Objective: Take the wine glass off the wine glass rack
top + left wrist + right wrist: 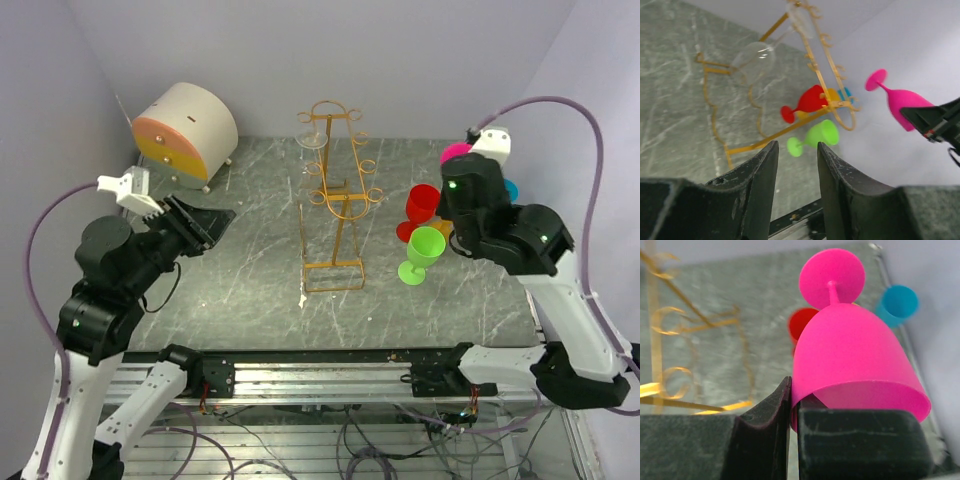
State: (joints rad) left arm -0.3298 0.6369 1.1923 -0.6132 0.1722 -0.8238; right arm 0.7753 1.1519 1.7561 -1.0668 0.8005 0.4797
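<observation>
1. The left tool (pixel 796 147) hovers over the near left part of the bench (pixel 240 290). Its fingers are spread moderately wide with nothing between them, and it points toward the rack.
2. A green glass (pixel 425 247) stands upright on the bench, near the right side of the rack's near end. A red glass (pixel 422 203) stands just behind it, and an orange-yellow glass (pixel 441 228) is partly hidden beside the red one.
3. The wine glass rack (pixel 343 205) stands mid-bench. Its rectangular base frame runs from near to far, and thin golden rods with small round loops rise from it.
4. The right tool (pixel 792 400) is closed on the pink wine glass (pixel 850 350), pinching the wall of the bowl at the rim. The stem and round foot point away from the tool.
5. The pink wine glass is off the rack. It is held in the air to the rack's right, well apart from the wire and close to the right wall.
6. A blue glass (pixel 511 189) sits by the right wall, past the right tool.
7. A clear wine glass (pixel 756 59) hangs at the far end of the rack, its stem leading up to the top arm.
8. A round beige drum with an orange and yellow face (pixel 190 125) sits at the far left corner of the bench
</observation>
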